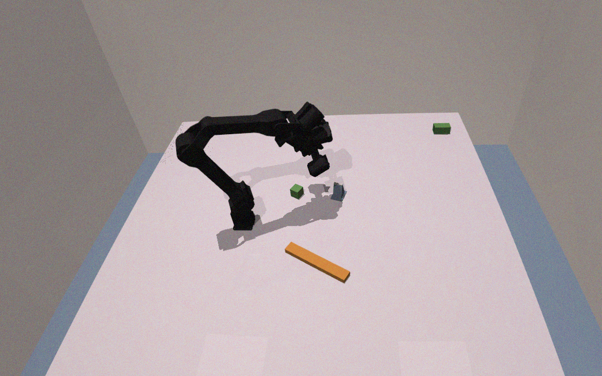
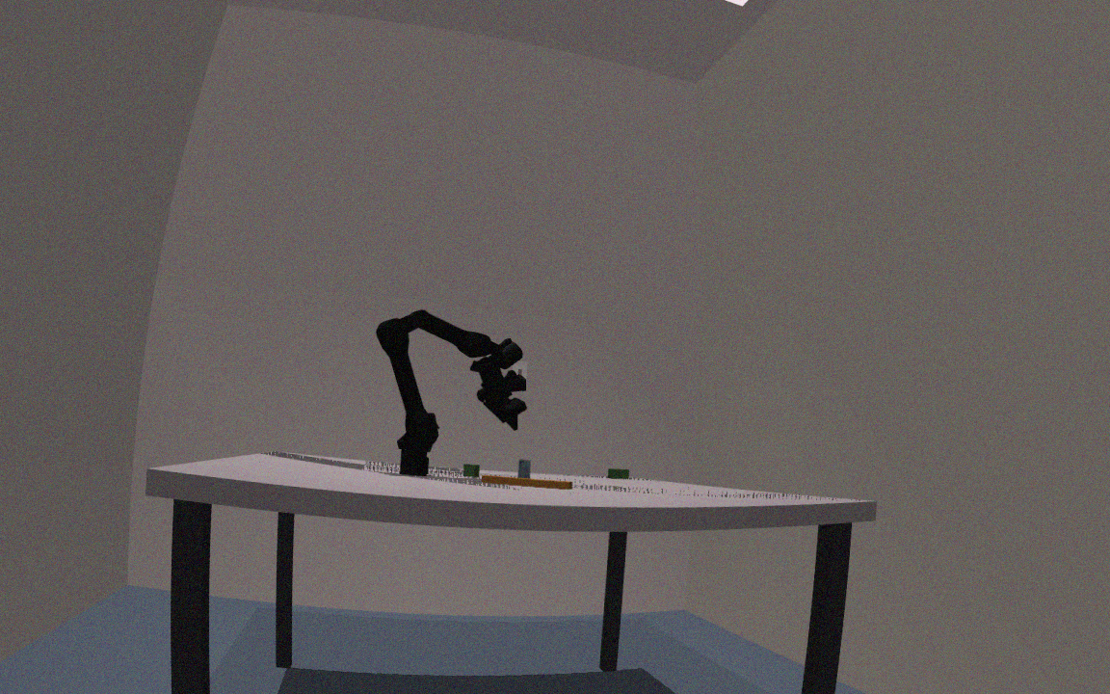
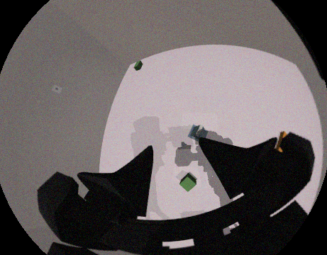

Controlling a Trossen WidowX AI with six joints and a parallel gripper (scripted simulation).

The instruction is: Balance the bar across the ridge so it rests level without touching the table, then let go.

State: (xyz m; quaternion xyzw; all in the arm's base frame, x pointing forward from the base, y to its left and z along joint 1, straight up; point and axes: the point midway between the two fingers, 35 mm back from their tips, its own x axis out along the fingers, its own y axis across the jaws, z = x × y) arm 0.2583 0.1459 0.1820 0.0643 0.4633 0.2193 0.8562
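Bar (image 1: pixel 317 261), orange, flat and long: I log it lying on the desk (image 1: pixel 434 280) toward the near side in the top view, set at a slant, well apart from my hand (image 1: pixel 318 164). In the wrist view only a sliver of the bar (image 3: pixel 281 141) shows past the right-hand finger (image 3: pixel 258 166).

Hand: raised above the desk, angled downward, fingers spread fairly wide with nothing between them. In the exterior view I see the hand (image 2: pixel 509 413) hanging well above the desk surface (image 2: pixel 507 504).

Ridge (image 1: pixel 338 191), small, grey-blue, wedge-shaped: upright on the desk, just below and slightly to the side of the hand in the top view, partly in the arm's shadow. The wrist view shows the ridge (image 3: pixel 196 132) near the tip of the right-hand finger. Bar and ridge are apart, not touching.

Green cube (image 1: pixel 296 190): beside the ridge, on the side nearer the arm's base (image 1: pixel 242 217); in the wrist view it sits between the two fingers.

Green block (image 1: pixel 441 128): far corner of the desk, well apart from everything else.

Desk: pale top, dark legs (image 2: pixel 190 595). Room: plain grey walls (image 1: pixel 293 56), blue floor (image 1: pixel 551 261).
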